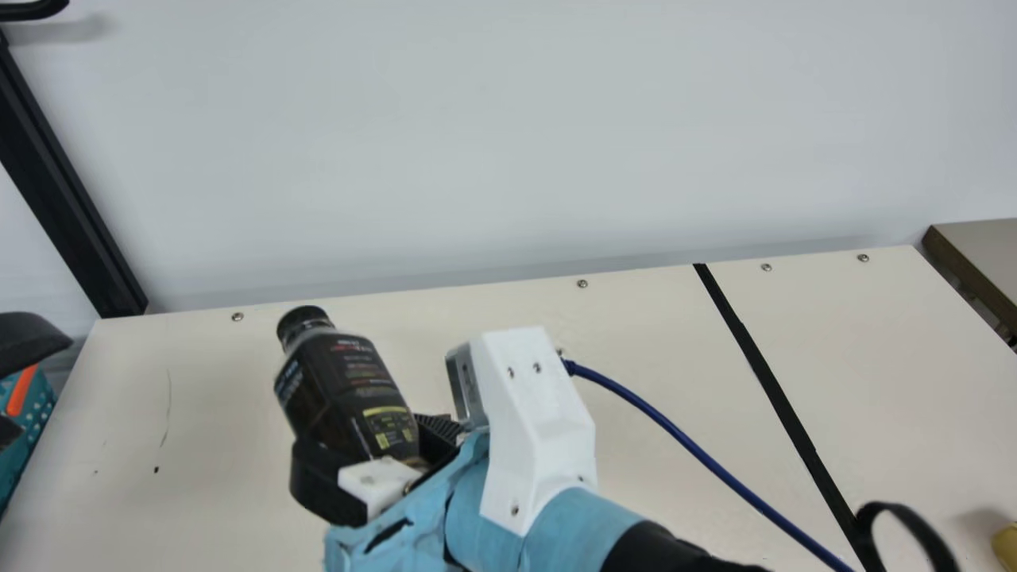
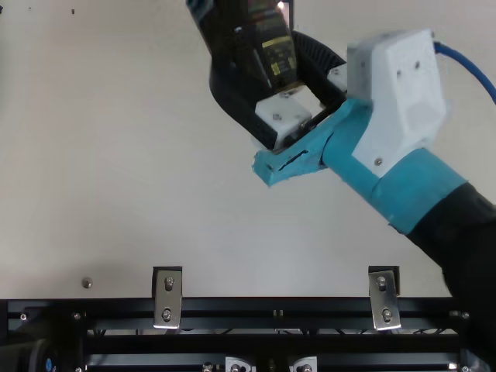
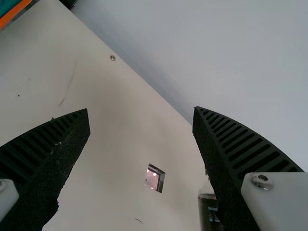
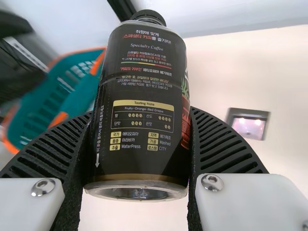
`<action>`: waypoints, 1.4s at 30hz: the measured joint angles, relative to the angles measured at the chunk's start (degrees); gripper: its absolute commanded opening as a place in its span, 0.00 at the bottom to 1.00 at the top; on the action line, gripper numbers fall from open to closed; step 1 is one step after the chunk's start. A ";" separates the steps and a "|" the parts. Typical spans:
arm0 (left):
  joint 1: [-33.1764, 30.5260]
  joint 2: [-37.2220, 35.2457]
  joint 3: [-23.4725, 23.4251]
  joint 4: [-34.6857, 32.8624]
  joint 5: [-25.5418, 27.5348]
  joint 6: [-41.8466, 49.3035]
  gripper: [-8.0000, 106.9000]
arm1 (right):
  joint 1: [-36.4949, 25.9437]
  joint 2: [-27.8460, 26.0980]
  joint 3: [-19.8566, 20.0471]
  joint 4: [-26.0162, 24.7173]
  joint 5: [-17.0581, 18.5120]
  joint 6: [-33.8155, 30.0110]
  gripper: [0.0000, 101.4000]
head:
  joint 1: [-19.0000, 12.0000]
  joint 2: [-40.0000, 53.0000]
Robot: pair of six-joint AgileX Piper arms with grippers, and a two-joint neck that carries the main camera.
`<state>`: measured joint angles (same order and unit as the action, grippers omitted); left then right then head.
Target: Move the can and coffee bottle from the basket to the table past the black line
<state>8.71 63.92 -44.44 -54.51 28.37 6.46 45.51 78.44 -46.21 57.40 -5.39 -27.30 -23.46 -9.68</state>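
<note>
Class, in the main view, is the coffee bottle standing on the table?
No, the right gripper holds the coffee bottle tilted above the table.

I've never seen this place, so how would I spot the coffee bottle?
Start at the cream table and follow the right arm, wrapped in light blue, to its jaws. Tilted between them is the bottle: dark, black-capped, with a yellow-topped label panel, unlike the teal basket with orange trim.

The coffee bottle (image 1: 346, 397) looked like smooth, glossy plastic; the right arm's ribbed fingers (image 1: 438, 425), matt. The table (image 1: 238, 437) had a smooth finish, the basket (image 4: 81, 94) seemed plastic, and the bracket (image 2: 167, 298) was shiny metal.
</note>
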 measured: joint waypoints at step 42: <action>0.00 0.00 0.00 0.00 0.00 0.00 0.85 | -8.44 27.29 -9.15 -21.57 -14.02 -4.53 0.00 | 0.00 0.00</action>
<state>8.71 63.92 -44.44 -54.51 28.37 6.46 37.06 105.74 -55.35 35.83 -19.41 -31.83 -23.46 -9.68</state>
